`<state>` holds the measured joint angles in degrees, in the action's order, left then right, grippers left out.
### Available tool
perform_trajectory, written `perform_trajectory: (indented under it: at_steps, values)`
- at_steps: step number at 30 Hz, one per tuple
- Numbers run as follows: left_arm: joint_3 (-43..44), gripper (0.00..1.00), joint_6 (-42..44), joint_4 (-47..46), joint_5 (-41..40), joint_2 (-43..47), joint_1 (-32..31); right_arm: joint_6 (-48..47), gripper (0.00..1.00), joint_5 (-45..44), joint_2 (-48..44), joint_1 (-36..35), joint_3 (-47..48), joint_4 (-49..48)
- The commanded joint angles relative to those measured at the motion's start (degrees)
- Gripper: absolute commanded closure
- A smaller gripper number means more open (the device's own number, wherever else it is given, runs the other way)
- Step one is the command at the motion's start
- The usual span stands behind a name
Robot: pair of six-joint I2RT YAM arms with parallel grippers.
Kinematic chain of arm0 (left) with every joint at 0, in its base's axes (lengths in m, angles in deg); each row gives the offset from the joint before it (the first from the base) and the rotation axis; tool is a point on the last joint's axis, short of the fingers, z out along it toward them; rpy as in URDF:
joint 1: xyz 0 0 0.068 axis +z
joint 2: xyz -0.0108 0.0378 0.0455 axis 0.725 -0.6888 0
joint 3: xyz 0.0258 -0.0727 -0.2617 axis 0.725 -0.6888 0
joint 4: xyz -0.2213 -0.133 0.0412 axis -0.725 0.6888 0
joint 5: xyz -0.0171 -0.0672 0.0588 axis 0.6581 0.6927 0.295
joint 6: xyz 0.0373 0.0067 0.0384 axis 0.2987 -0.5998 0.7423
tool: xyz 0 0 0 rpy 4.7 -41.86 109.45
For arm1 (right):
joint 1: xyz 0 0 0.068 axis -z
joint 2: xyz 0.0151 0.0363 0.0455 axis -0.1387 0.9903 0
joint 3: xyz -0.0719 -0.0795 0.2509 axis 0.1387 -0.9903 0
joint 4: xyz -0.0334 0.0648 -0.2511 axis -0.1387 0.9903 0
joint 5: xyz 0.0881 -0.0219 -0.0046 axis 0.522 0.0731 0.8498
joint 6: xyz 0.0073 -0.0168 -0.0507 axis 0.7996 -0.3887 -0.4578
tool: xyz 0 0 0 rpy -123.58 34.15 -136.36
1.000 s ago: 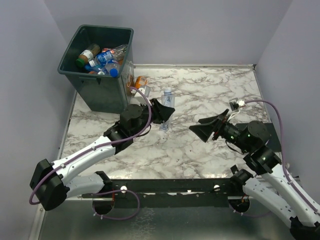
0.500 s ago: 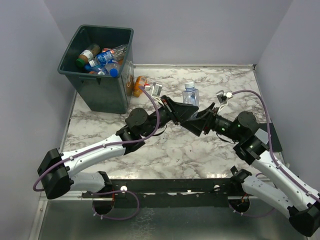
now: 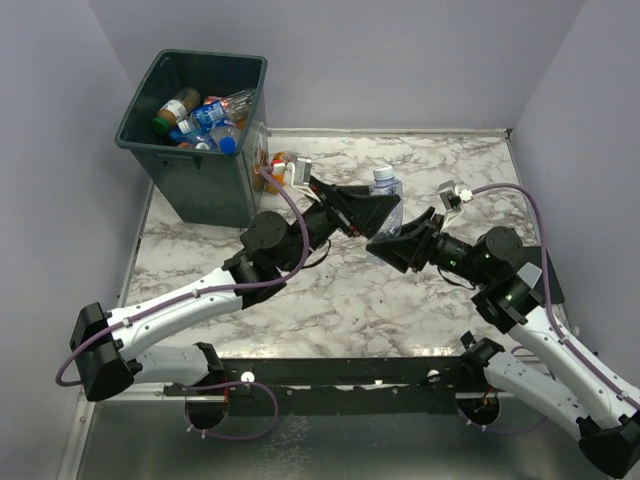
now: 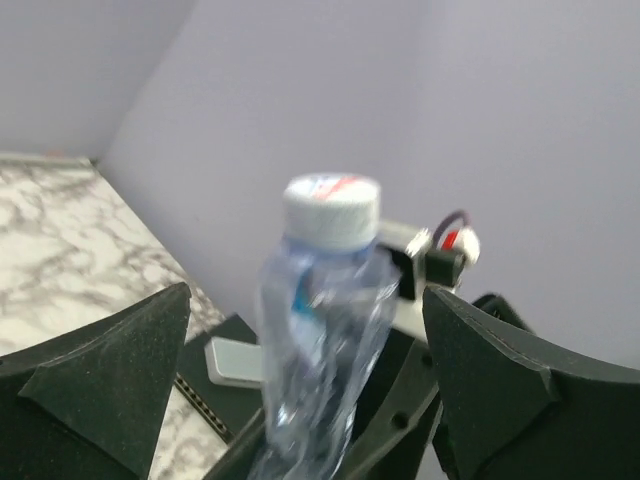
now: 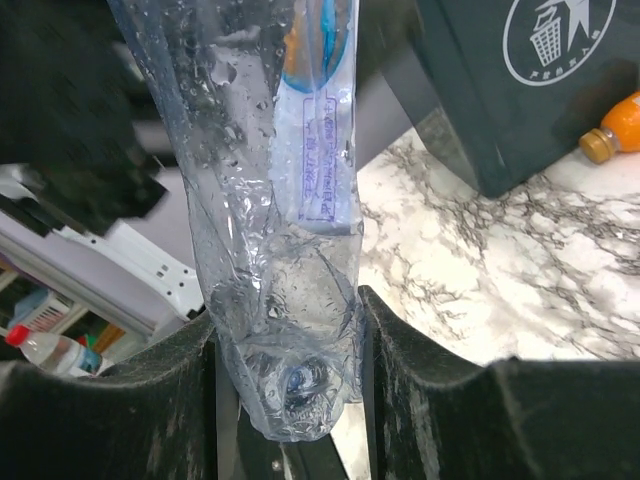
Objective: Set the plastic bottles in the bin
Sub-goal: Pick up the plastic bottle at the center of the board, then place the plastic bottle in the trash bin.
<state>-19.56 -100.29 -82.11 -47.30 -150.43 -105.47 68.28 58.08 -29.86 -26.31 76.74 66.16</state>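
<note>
- Top view: mid-tabletop (image 3: 440, 160), the two arms meet nose to nose. A clear bottle (image 3: 383, 192) stands between them, white cap (image 3: 382, 175) up, lifted off the marble.
- The right pincer (image 3: 400, 243) comes in from below and right and has the bottle's lower end. The left pincer (image 3: 368, 207) sits just beside the bottle on its left side.
- The bin (image 3: 195, 190) is at the far left corner, well apart from the held bottle, with binned bottles (image 3: 205, 118) piled inside. An orange bottle (image 3: 278, 165) lies on the marble just beside the bin's right wall.
- Left wrist view: the left pincer (image 4: 305, 292) is spread wide. Both dark fingers (image 4: 110, 380) stand clear of the bottle (image 4: 320, 330), with daylight on each side, so nothing is gripped here. The bottle rises between them, slightly blurred, cap at the top, blue label (image 4: 300, 295) on its shoulder.
- Right wrist view: the right pincer (image 5: 285, 330) is clamped on the bottle (image 5: 270, 200). Its fingers (image 5: 430, 400) press in on both sides of the crumpled base, and the wet, clear body runs up out of frame.
- Behind, the bin (image 5: 480, 130) shows its white round logo (image 5: 553, 40), and the orange bottle (image 5: 620, 125) lies against its foot on the tabletop (image 5: 480, 270).
</note>
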Motion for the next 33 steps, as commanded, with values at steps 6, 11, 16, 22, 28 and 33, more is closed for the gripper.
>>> perform_trajectory:
  at_steps: [6,11,16,22,28,33]
  values:
    - [21.6,0.07,11.0,24.9,2.2,-7.8,0.0,-6.6,0.71,-0.5,0.8,0.1,3.7,7.7]
    - [23.6,0.24,10.7,30.2,5.0,-9.5,-0.1,-8.0,0.71,-1.3,0.8,0.1,5.1,10.1]
    - [24.8,0.43,11.6,32.0,4.8,-9.9,-0.1,-8.9,0.72,-1.5,0.8,0.1,6.2,11.1]
    - [28.2,0.03,12.1,38.2,3.2,-11.3,-0.1,-9.4,0.72,-2.7,0.1,0.1,6.7,13.2]
    - [26.2,0.01,12.3,38.8,2.3,-9.8,-0.1,-10.1,0.72,-3.3,-0.2,0.1,7.0,14.3]
    - [26.4,0.40,12.5,38.5,3.1,-9.7,-0.1,-10.0,0.72,-3.1,-0.1,0.1,7.0,14.3]
